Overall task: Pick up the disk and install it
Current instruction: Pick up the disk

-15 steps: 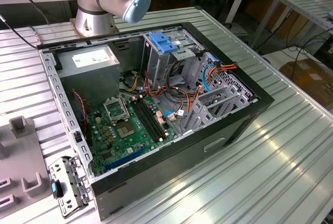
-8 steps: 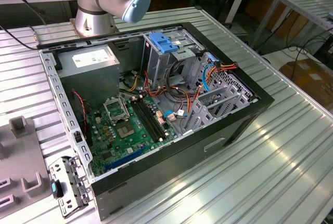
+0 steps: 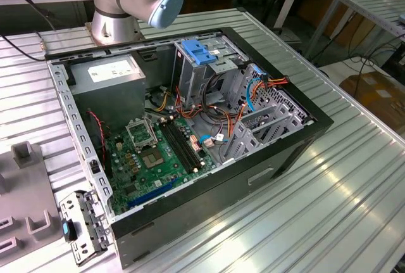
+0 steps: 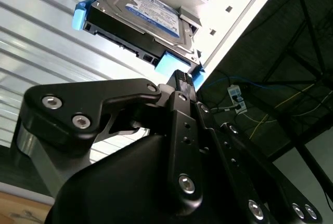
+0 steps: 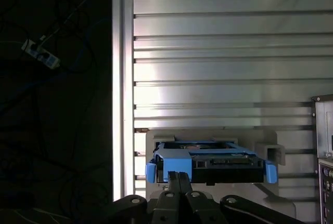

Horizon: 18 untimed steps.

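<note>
The disk [image 4: 153, 8] [image 5: 225, 162] is a dark grey drive with a white and blue label and blue side rails. It rests in a pale grey holder [image 5: 208, 134] on the ribbed metal table. In both wrist views my gripper [image 4: 182, 76] [image 5: 179, 176] is shut, its black fingers pressed together with nothing between them. Their tips sit right at the disk's blue rail [image 4: 169, 64]; I cannot tell if they touch it. The open computer case [image 3: 272, 159] lies on its side in the exterior view, with the arm's base [image 3: 114, 23] behind it.
Inside the case are a green motherboard [image 3: 155, 152], a grey power supply box [image 3: 107, 83], a blue ribbed bracket [image 3: 196, 51] on the drive cage and loose coloured cables [image 3: 253, 92]. Grey fixtures [image 3: 25, 184] stand at the exterior view's left. The table edge [image 5: 122, 78] runs beside the disk.
</note>
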### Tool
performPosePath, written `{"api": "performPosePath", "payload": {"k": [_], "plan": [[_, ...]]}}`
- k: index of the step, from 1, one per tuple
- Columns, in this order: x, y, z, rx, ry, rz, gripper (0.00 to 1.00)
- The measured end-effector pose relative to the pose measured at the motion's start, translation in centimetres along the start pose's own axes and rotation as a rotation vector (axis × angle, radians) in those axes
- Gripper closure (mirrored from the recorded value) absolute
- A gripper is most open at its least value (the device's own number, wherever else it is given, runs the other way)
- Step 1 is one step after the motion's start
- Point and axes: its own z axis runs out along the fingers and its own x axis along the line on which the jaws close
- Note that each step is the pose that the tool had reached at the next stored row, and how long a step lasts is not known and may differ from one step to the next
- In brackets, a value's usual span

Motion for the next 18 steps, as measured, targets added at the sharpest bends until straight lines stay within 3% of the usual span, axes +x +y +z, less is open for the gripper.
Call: {"api": "performPosePath", "payload": {"k": [8, 12, 15, 18], "plan": [[0.01, 0.0, 0.0, -0.0001, 0.0007, -0.013, 0.89], [0.0, 0.0, 0.01, 0.0018, 0.005, -0.099, 0.89], [0.0, -0.01, 0.0, 0.0053, 0.0127, -0.249, 0.89], [0.0, 0.0, 0.0, 0.0067, 0.0159, -0.31, 0.89]]}}
